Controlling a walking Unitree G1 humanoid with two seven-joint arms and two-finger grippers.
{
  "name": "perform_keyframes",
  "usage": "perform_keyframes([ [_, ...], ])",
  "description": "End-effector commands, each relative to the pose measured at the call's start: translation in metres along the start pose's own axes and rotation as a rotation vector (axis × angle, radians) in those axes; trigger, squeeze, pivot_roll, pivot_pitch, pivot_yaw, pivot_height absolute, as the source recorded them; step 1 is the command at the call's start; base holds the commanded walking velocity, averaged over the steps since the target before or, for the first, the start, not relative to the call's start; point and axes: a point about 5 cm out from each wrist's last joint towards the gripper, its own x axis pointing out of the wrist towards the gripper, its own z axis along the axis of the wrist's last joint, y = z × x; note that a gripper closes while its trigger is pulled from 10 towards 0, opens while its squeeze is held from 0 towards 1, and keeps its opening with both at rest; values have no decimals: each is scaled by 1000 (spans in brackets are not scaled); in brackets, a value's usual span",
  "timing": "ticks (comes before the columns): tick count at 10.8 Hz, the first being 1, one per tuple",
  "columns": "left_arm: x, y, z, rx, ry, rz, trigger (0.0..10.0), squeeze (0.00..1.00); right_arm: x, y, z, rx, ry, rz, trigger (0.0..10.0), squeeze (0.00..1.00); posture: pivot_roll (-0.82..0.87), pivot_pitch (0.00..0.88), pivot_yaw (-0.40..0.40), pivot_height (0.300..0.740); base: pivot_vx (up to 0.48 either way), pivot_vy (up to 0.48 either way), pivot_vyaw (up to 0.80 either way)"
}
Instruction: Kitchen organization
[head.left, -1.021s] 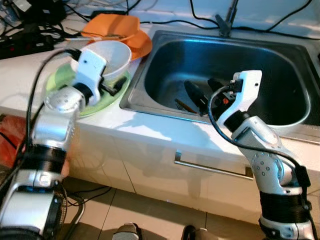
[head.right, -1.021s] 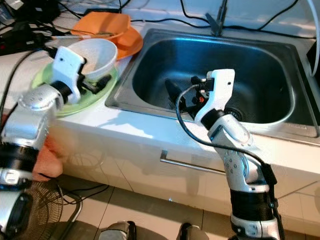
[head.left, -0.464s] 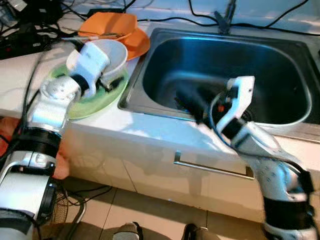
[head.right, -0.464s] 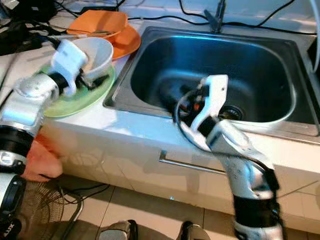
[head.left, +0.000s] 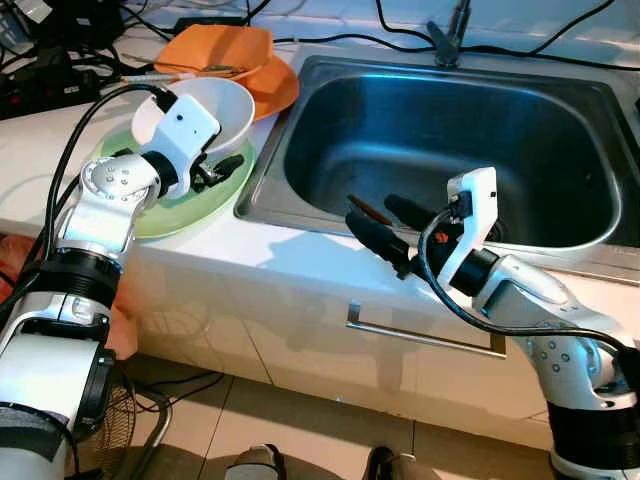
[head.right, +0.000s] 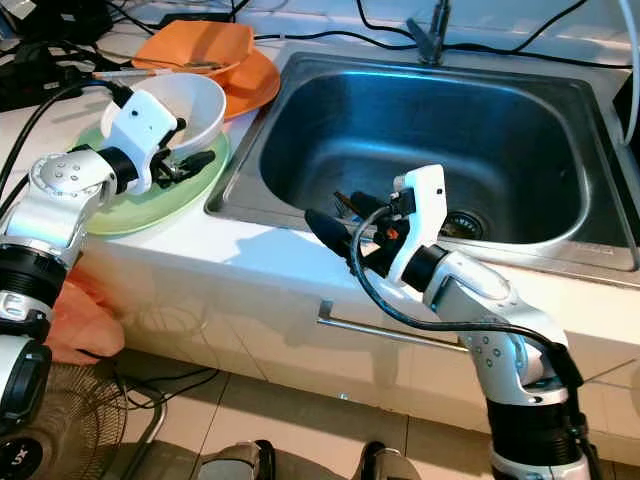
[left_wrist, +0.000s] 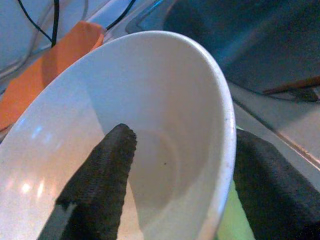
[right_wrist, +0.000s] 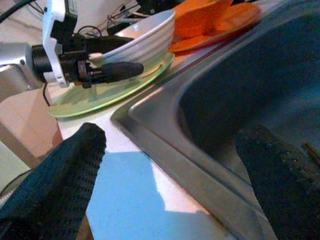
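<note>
Left hand (head.left: 212, 172) open around white bowl (head.left: 205, 112) rim, upper left of frame, over green plate (head.left: 190, 203). Right hand (head.left: 385, 228) fingers apart, empty, at sink (head.left: 560, 130) front edge, frame centre.

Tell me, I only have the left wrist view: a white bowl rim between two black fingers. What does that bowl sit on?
Observer: The white ceramic bowl sits on a round pale green plate on the white counter, left of the steel sink.
Operator: Is the other arm nearby?
Observer: The right pincer hovers open over the sink's front edge, holding nothing.
Operator: Anything behind the bowl?
Observer: Orange dishes lie stacked behind it.
Operator: And the left one?
Observer: The left pincer straddles the bowl's rim.
</note>
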Motion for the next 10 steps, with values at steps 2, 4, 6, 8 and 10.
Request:
perform_keyframes([
  [2,0,4,2,34,4,-23,0,0,-2,4,0,-25,24,46,10000,0,130,162,57,740,0,0,0],
  [4,-2,2,1,46,-10,-47,0,0,-2,4,0,-43,38,59,10000,0,130,160,61,740,0,0,0],
  [6,-3,1,2,26,-42,-19,0,0,3,3,1,-66,29,61,10000,0,142,153,58,740,0,0,0],
  [8,-3,0,1,19,-54,-2,0,0,7,3,1,-71,21,58,10000,0,142,151,58,740,0,0,0],
  [10,-5,-4,-1,-8,-86,33,0,0,10,2,1,-77,17,54,10000,0,146,145,60,740,0,0,0],
])
